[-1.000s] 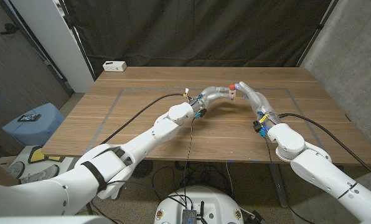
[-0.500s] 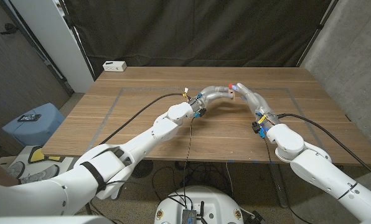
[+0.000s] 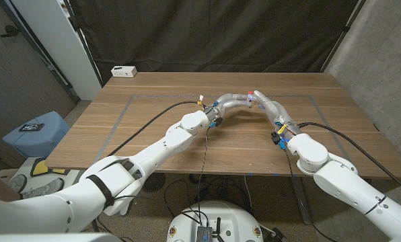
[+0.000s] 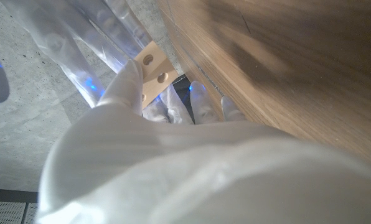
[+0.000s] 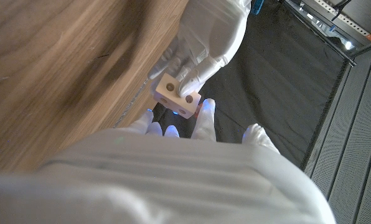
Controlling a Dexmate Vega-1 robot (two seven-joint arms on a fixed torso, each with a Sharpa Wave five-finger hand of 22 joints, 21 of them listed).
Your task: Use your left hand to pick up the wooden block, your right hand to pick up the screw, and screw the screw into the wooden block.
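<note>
A small pale wooden block (image 4: 152, 70) with two round holes in one face is held above the table's middle by the fingers of my left hand (image 3: 231, 101). The same block (image 5: 177, 96) shows in the right wrist view, gripped by the left hand (image 5: 205, 36). My right hand (image 3: 270, 105) meets it from the right, fingertips right against the block. A red screw head (image 3: 254, 92) shows at those fingertips; the screw's shaft is hidden. In the left wrist view the right hand's fingers (image 4: 79, 43) reach over the block.
A white box (image 3: 124, 70) lies at the table's back left corner. Tape lines mark a rectangle (image 3: 126, 111) on the wooden table (image 3: 153, 141). A black cable (image 3: 157, 115) runs along my left arm. A blue stool (image 3: 35, 133) stands off the table's left side.
My right hand has edged slightly toward the block, and its fingers now cover more of the block in the head view. The left hand has stayed put.
</note>
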